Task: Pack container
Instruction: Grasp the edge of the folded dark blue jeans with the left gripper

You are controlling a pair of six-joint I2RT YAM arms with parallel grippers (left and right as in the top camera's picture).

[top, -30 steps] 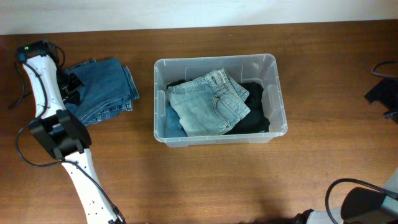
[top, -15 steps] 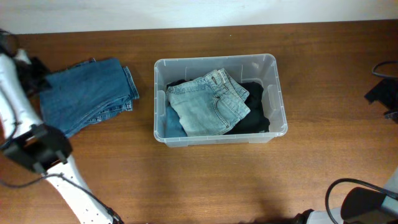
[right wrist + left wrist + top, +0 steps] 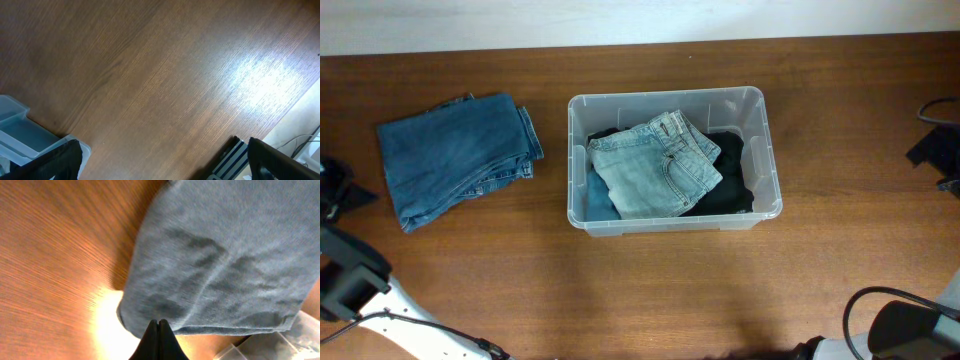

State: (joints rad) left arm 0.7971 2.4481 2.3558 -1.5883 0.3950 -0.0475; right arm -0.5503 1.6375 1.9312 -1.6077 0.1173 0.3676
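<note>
Currently: left gripper [image 3: 159, 338], jaws pressed together, empty, by edge of blue jeans [image 3: 225, 255], one pair. Right gripper [image 3: 162, 152], jaws wide, empty. One container [image 3: 665, 96], frame centre, holding one pale jeans [image 3: 655, 165], one black garment [image 3: 732, 178].

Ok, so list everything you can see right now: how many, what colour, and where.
container: one, clear plastic, middle of the table.
light jeans: one folded pair, pale blue, on top inside the container.
dark garment: one, black, under the light jeans at the container's right end.
blue garment: one, mid blue, showing under the light jeans at the container's left end.
folded jeans: one pair, mid blue, on the table left of the container, apart from it.
table: one, brown wood.
black object: one, at the table's right edge, cut off, unidentifiable.
left tool: one, black, shut, empty, near the folded jeans' edge.
right tool: one, black, open, empty, above bare table.
</note>
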